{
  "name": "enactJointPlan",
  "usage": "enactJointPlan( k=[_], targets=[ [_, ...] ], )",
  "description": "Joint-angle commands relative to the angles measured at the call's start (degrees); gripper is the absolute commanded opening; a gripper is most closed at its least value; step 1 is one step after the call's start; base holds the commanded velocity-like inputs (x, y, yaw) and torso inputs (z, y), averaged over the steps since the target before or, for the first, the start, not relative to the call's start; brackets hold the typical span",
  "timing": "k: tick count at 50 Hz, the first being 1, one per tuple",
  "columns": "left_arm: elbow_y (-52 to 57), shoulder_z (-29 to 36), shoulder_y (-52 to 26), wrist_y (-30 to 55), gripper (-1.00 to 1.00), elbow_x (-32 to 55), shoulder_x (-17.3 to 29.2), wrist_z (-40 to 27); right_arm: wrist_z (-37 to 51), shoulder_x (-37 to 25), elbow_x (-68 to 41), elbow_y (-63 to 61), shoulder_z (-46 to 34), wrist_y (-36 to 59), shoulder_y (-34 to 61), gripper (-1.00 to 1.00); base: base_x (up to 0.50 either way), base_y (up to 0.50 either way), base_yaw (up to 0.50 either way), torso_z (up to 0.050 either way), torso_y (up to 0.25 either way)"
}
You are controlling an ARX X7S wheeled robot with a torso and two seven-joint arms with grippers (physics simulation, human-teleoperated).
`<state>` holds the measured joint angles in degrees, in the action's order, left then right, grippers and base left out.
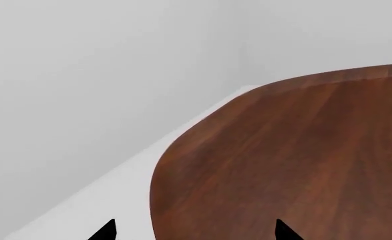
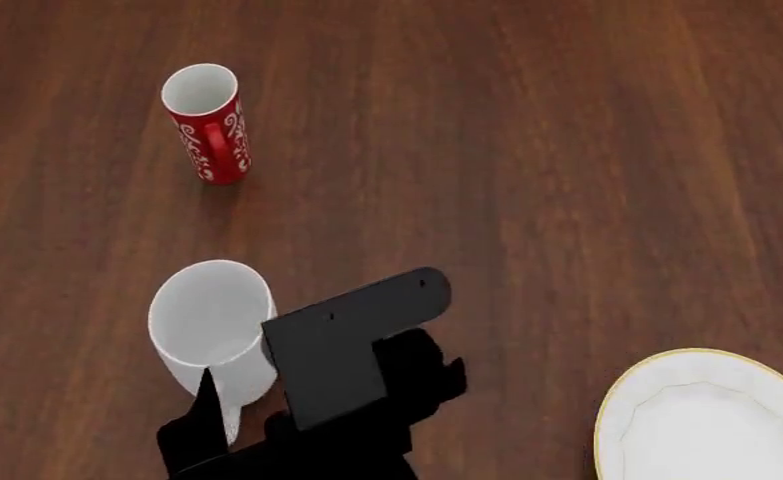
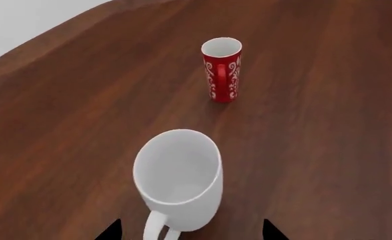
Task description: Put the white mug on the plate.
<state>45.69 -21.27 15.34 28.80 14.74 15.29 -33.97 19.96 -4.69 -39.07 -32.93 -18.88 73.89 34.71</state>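
Observation:
The white mug (image 2: 211,320) stands upright on the brown table, its loop handle (image 3: 157,227) pointing towards my right gripper (image 3: 190,232). That gripper is open, its two dark fingertips on either side of the handle and short of the mug's body (image 3: 179,175). In the head view one black finger (image 2: 206,405) shows just beside the handle; the other is hidden under the arm. The plate (image 2: 711,425), white with a gold rim, lies bare at the near right, well apart from the mug. My left gripper (image 1: 196,232) is open with nothing between its tips, over the table's rounded corner.
A slim red mug with white swirls (image 2: 208,120) stands upright farther back from the white mug (image 3: 223,70). The table's curved edge (image 1: 157,165) drops to a light grey floor (image 1: 82,100) in the left wrist view.

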Motion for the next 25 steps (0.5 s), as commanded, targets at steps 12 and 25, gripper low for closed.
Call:
enactJointPlan(
  k=[12,25],
  targets=[
    [0.93,1.42,-2.3,2.17,1.0,-0.02,1.62,-0.71,0.3,0.73,0.5,9.04,-5.49,-3.87,1.11,1.0,0.0,0.0,0.0,0.0,0.0],
    [-1.01,1.54,-2.87,-0.32,1.0,0.77,0.95,-0.23,0.94,1.59,1.29,15.37,-7.57,-7.09,1.78,1.0,0.0,0.0,0.0,0.0,0.0]
  ],
)
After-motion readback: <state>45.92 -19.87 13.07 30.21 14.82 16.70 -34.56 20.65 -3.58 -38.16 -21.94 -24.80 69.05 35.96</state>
